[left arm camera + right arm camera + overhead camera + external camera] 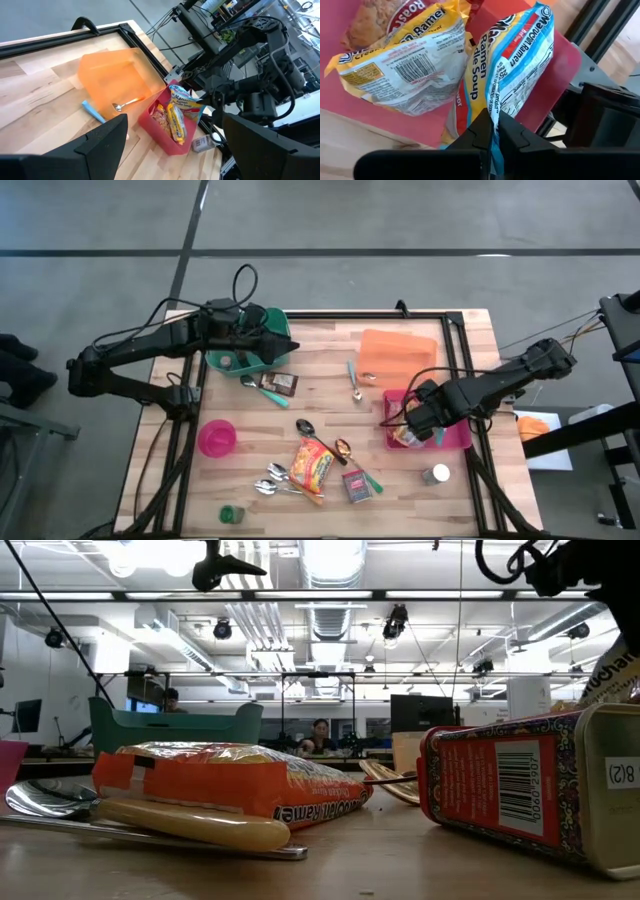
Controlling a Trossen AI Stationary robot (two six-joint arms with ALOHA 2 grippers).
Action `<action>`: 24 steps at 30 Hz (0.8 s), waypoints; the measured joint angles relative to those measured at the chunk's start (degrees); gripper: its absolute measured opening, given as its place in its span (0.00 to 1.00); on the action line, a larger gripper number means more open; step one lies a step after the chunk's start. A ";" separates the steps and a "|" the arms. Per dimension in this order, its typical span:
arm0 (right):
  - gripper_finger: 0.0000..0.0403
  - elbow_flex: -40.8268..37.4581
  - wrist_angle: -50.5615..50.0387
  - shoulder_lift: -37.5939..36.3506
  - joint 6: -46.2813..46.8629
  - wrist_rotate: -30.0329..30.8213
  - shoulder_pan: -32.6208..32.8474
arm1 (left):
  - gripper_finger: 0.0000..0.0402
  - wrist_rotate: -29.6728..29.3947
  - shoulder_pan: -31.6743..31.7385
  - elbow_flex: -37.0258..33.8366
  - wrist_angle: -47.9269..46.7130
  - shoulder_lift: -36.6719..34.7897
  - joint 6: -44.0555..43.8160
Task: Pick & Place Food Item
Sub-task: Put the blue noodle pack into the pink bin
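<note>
On your left, the left gripper (282, 340) waited with jaws spread over the green basket (262, 358). Rightward, the right gripper (492, 131) pinched a ramen packet (512, 60) above the red bin (455, 438), beside another packet (400, 50). You wanted it lower before releasing. Spoons (272, 480) probably lay clear.

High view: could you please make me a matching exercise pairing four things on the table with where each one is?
Things:
1. Ramen packet
2. Small spoon
3. Pink cup
4. Green cap

Places:
A. On the orange lid
B. Near the table's front left corner
C. Pinched by the right jaws over the red bin
D. Alone on the wood, left of the spoons

Pairs: 1-C, 2-A, 3-D, 4-B
</note>
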 joint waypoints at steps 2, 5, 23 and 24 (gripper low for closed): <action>0.02 -0.91 1.12 0.73 0.22 0.03 0.00 | 0.81 0.00 0.03 0.00 0.00 0.00 0.00; 0.02 -2.53 5.21 1.58 0.76 0.08 0.00 | 0.81 0.00 0.03 0.00 -0.02 0.02 0.00; 0.02 -5.64 15.09 6.30 1.64 -1.76 0.24 | 0.81 -0.02 0.03 0.00 -0.71 0.07 -0.24; 0.02 -5.66 15.06 6.17 1.70 -1.97 0.24 | 0.81 -0.02 0.03 0.00 -0.86 0.07 -0.24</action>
